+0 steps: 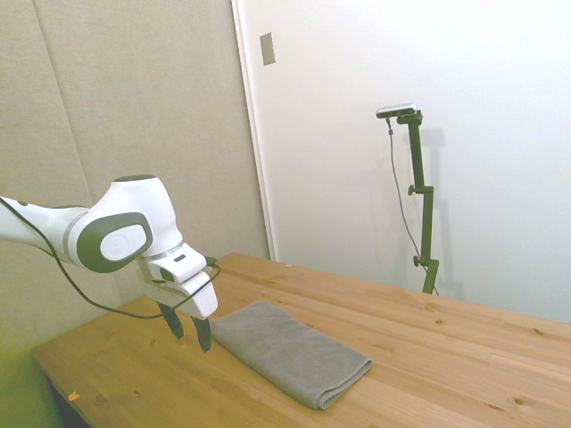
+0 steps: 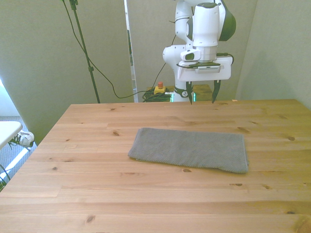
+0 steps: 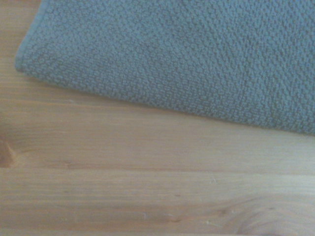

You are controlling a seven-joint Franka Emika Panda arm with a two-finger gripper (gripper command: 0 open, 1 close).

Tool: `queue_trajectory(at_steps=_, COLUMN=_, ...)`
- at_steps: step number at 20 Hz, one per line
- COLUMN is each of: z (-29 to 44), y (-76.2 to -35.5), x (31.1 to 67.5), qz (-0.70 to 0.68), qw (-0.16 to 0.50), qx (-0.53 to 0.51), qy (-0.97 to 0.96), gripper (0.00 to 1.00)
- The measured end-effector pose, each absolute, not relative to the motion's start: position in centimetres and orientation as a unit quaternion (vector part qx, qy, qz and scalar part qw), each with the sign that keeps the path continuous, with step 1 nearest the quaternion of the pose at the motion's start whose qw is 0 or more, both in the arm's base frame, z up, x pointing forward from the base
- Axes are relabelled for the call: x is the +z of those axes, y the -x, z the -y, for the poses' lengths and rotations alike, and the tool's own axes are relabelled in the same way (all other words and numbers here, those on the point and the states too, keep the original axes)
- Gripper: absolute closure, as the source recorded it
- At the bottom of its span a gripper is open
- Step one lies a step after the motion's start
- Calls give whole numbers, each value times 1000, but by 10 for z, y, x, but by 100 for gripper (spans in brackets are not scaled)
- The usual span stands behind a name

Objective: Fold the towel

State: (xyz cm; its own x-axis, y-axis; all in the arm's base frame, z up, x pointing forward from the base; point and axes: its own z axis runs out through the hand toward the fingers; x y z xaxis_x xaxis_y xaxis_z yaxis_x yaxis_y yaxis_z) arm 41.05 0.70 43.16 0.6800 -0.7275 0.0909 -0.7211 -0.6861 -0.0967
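Grey terry towel (image 2: 190, 150): flat, apparently folded, ungripped. My gripper (image 2: 202, 92) hangs at its 12 o'clock, fingers spread, empty. Further folding appears pending.

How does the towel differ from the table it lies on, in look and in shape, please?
The towel is grey with a nubbly terry weave, while the table is pale wood with smooth grain and dark knots. The towel is soft, in thick layers with rounded edges; the table is a hard flat top of straight planks. The towel covers only a long strip near the middle; the table spreads wide around it. Both lie flat and are roughly rectangular.
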Motion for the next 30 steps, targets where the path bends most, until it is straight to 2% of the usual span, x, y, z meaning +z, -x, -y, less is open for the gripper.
queue_trajectory(at_steps=4, z=-12, y=-415, x=433, qz=-404, qw=27, qx=-64, qy=912, gripper=0)
queue_trajectory(at_steps=9, z=-55, y=-459, x=441, qz=-427, qw=3, qx=-83, qy=901, gripper=0)
queue_trajectory(at_steps=11, z=-73, y=-486, x=435, qz=-440, qw=-21, qx=-93, qy=893, gripper=0)
queue_trajectory(at_steps=15, z=-113, y=-535, x=412, qz=-462, qw=-109, qx=-117, qy=872, gripper=0)
queue_trajectory(at_steps=20, z=-179, y=-579, x=381, qz=-453, qw=-182, qx=-117, qy=864, gripper=0)
queue_trajectory(at_steps=24, z=-218, y=-598, x=379, qz=-441, qw=-210, qx=-129, qy=863, gripper=0)
queue_trajectory(at_steps=30, z=-235, y=-605, x=362, qz=-426, qw=-267, qx=-141, qy=853, gripper=0)
